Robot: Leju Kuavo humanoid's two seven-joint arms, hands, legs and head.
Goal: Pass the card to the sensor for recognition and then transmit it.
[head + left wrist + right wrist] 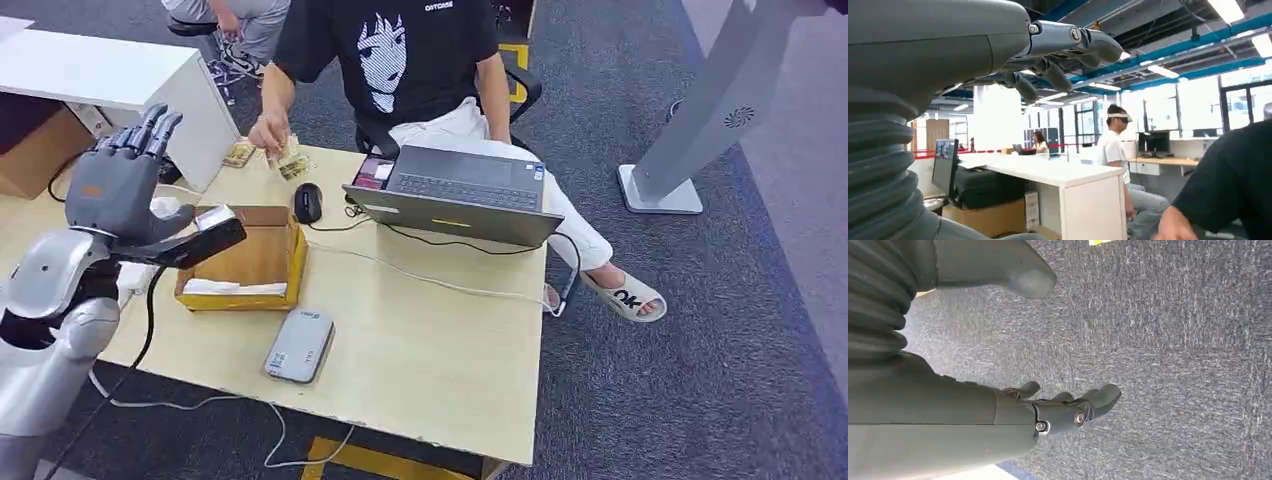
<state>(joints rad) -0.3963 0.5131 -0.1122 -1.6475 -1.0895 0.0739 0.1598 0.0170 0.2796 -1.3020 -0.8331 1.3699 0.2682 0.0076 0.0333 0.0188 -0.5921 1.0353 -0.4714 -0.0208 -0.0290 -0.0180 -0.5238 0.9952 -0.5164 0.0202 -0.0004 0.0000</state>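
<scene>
My left hand (122, 188) is raised over the table's left side, fingers pointing up and thumb stretched toward the wooden box (285, 268). Nothing lies in its palm; its fingers (1063, 50) are bent in the left wrist view. The top of my left wrist camera shows by the thumb at the box's back corner. White cards (234, 287) lie in the box's front. The grey sensor (299, 345) lies flat in front of the box. My right hand (1068, 407) hangs over the carpet, fingers loosely bent, holding nothing.
A seated person holds cards (289, 158) in one hand at the table's far edge. A laptop (462, 193) and a black mouse (308, 203) sit there too, with cables trailing across the table (440, 360). A white desk (110, 75) stands behind my left hand.
</scene>
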